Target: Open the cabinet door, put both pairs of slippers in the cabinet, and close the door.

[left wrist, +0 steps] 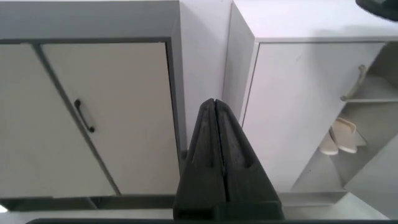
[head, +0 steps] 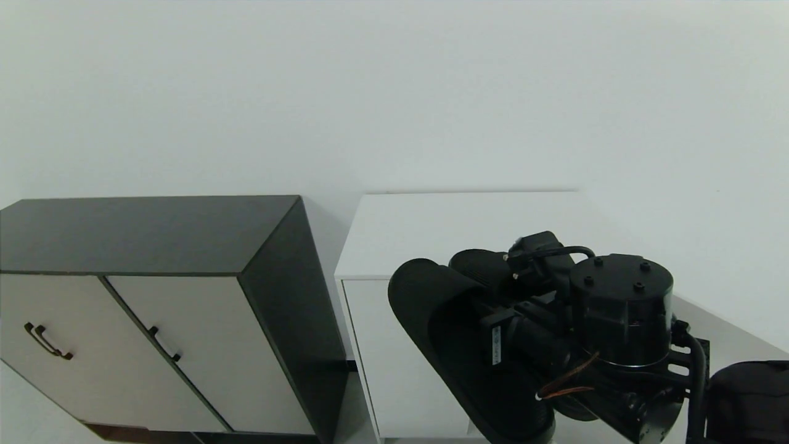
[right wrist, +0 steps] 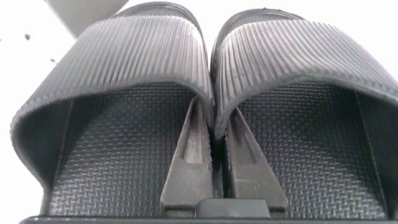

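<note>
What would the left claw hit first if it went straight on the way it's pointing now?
Probably the wall in the gap between the dark-topped cabinet and the white cabinet: the shut left claw aims into that gap. Its line passes close to the white cabinet's side, so depth leaves this uncertain.

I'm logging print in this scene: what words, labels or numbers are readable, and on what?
No text is readable.
A white label on the right gripper's body: print too small to read.
The black slippers, white cabinet and dark cabinet: no print visible.
</note>
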You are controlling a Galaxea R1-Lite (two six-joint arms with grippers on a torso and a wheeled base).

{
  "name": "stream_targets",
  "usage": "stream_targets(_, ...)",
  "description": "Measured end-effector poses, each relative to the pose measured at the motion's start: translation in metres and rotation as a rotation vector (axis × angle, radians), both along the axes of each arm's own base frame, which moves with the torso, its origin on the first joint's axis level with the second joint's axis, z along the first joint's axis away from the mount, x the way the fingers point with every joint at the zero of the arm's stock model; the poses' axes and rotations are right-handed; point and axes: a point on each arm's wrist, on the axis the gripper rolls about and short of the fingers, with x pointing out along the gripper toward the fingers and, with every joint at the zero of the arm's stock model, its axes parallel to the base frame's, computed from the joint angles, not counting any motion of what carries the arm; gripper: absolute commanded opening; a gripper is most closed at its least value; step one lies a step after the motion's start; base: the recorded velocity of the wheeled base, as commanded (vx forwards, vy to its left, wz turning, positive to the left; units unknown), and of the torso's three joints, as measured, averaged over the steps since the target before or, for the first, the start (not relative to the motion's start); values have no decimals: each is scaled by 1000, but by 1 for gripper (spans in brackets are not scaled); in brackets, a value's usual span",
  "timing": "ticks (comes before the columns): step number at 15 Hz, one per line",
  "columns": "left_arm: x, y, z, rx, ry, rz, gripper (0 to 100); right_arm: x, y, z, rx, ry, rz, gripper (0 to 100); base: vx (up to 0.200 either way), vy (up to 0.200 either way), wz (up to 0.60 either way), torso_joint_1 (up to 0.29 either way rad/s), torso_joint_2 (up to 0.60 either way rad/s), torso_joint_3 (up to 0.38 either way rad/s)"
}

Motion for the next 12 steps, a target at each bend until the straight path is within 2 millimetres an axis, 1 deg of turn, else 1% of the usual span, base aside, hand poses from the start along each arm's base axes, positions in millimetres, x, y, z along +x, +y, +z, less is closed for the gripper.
stream_targets(5, 0, 0, 0, 0, 0, 0, 0, 2, -3, 0, 21, -16, -9, 0, 0, 0, 0, 0, 0, 0)
stream_targets(12, 0, 0, 0, 1, 0, 0, 0, 2, -4, -1, 16, -13, -12, 0, 0, -200, 0, 0, -1, 3)
